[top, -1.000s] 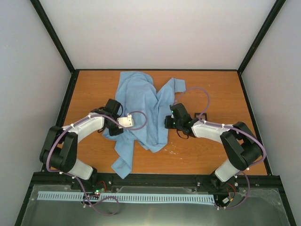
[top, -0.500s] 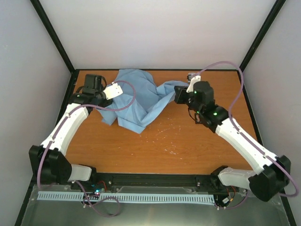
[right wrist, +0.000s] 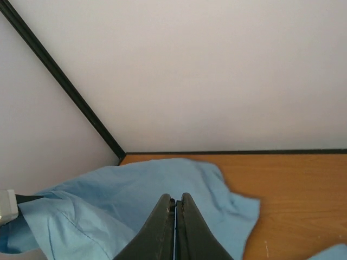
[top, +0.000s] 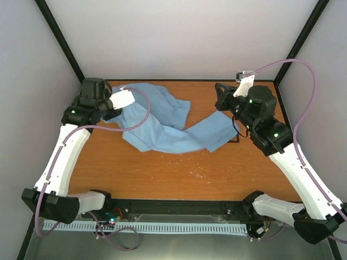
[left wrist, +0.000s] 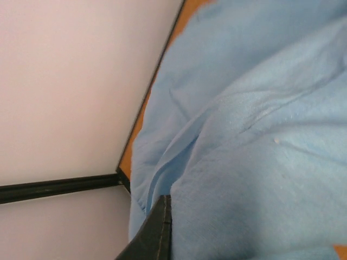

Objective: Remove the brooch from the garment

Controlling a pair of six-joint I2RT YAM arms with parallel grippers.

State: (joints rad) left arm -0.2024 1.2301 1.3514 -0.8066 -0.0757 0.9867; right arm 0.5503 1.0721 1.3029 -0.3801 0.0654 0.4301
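Note:
The garment [top: 173, 127], a light blue shirt, lies stretched across the back of the table, from the left rear corner toward the middle right. My left gripper [top: 115, 112] is raised at the back left and shut on the garment's left edge. In the left wrist view the fabric [left wrist: 255, 162] fills the right of the frame and covers all but one dark finger [left wrist: 161, 227]. My right gripper [top: 219, 95] hangs above the back right of the table with its jaws shut on nothing. From the right wrist, the garment [right wrist: 135, 200] lies below and beyond that gripper [right wrist: 175, 203]. No brooch is in view.
Pale walls with black corner posts [top: 65, 49] close in the table on three sides. A small black square outline [top: 234, 138] sits by the garment's right end. The orange tabletop [top: 179, 173] shows bare wood in front of the garment.
Both arms have risen and swung out toward the back corners. The bunched garment has been drawn out into a long band. The right gripper has shut and now stands clear of the cloth.

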